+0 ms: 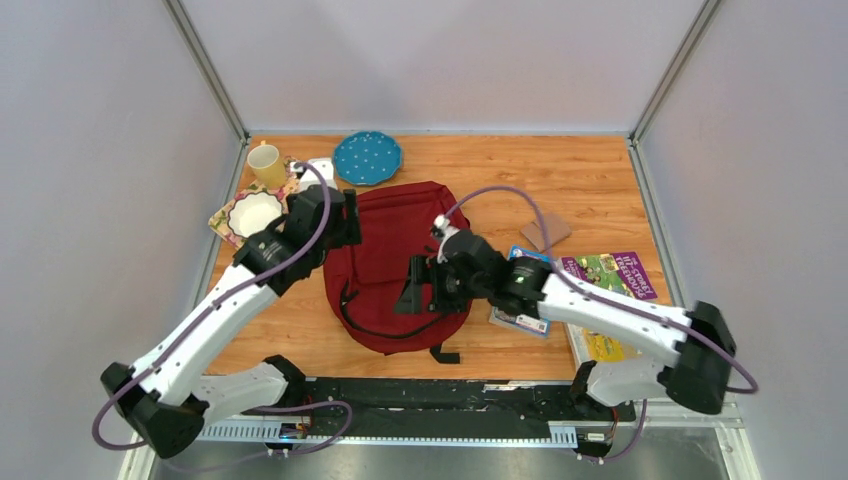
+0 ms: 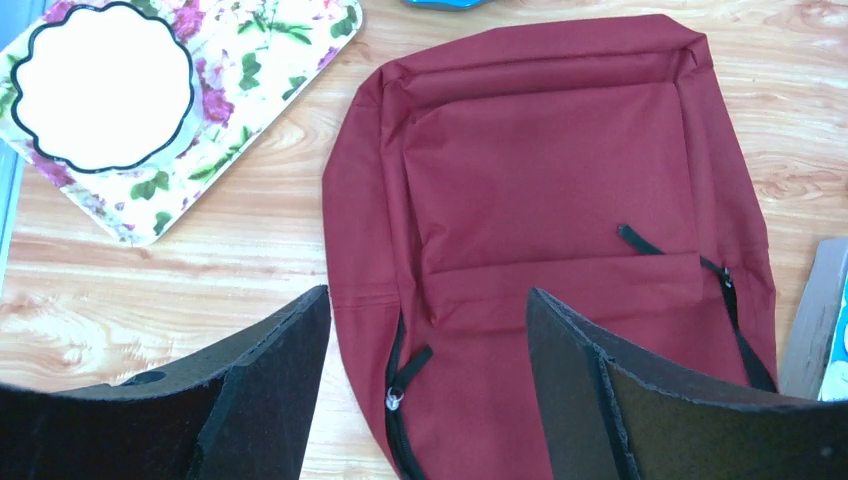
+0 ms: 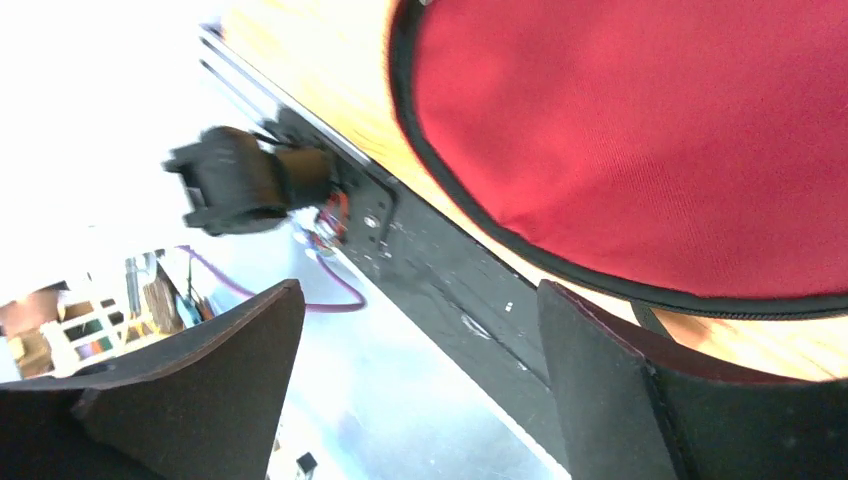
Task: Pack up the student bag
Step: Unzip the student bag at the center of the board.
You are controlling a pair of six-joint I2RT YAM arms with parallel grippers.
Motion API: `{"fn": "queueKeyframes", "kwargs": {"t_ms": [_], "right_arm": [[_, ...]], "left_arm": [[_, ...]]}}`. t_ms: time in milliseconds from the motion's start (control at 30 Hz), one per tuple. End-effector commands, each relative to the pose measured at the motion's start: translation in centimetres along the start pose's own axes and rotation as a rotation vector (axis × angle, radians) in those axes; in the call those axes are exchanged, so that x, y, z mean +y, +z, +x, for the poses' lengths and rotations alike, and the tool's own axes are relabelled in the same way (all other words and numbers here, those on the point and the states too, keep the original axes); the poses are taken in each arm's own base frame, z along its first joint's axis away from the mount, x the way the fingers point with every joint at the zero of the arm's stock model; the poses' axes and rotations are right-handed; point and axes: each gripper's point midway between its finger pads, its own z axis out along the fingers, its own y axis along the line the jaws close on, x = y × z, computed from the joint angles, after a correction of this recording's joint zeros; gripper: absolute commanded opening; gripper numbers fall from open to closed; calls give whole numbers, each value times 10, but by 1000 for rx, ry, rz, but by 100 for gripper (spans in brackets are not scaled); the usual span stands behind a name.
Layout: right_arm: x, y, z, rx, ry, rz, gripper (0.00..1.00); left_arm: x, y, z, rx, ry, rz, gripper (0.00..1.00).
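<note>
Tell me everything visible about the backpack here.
The dark red fabric backpack lies flat and limp on the wooden table, with its front pocket facing up. Black zippers run down both sides, and black straps curl at its near end. The left gripper and right gripper hover open above it, gripping nothing.

Clad in white shells on left arm and right arm, jointed in black, looped with purple cables, tipped with matte black, rough-edged fingers.
</note>
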Motion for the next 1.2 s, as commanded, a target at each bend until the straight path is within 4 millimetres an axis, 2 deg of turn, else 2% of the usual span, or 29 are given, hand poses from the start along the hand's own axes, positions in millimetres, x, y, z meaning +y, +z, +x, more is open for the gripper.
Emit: {"fn": "queueKeyframes", "kwargs": {"t_ms": [0,33,100,133,167,200,233,267,300,367,400,433,500,533,633,733,833,1000,1167], "right_arm": [[-7,-81,-32,-188,-82,178,92],[-23,-91,-37,-226,-75,249,93],[-37,-109,-41,-284,-58,293,94],[-61,-112,-41,-317,-47,368,94],[-71,-117,-43,-348,-42,395,94],[-77,-132,-46,-415,-38,390,95],[-97,-135,-50,-486,-19,449,95],[-104,-142,-51,-527,5,452,95],[-110,-157,-58,-588,63,437,95],[-124,-159,-50,-584,162,421,95],[-132,-163,-53,-603,209,422,95],[-129,-162,-49,-578,224,381,95],[-143,-163,-47,-571,254,407,95],[-144,-162,-45,-556,257,401,96],[-152,-158,-35,-512,266,409,96],[-155,-150,-25,-480,279,389,96],[-156,-152,-20,-482,290,375,96],[-150,-158,-16,-465,243,355,96],[-135,-156,-12,-419,225,288,96]], "left_arm": [[-9,6,9,141,65,-7,79],[-10,8,20,171,83,5,79],[-14,7,38,205,66,54,79],[-11,11,67,258,79,70,79],[-20,7,62,190,51,152,79],[-28,5,72,181,38,222,78],[-21,12,101,204,43,231,79],[-25,5,94,150,-23,268,79],[-26,0,99,168,-39,292,79],[-26,-9,110,212,-34,321,79],[-26,-11,118,237,-28,336,79],[-21,-8,134,269,-21,323,79],[-20,-6,142,275,-32,322,79],[-21,-5,148,291,-37,327,79],[-30,-8,142,303,-11,373,79],[-26,-13,142,341,26,353,79],[-23,-16,150,365,17,351,79],[-23,-20,164,391,-42,361,79],[-26,-28,166,406,-86,389,80]]}}
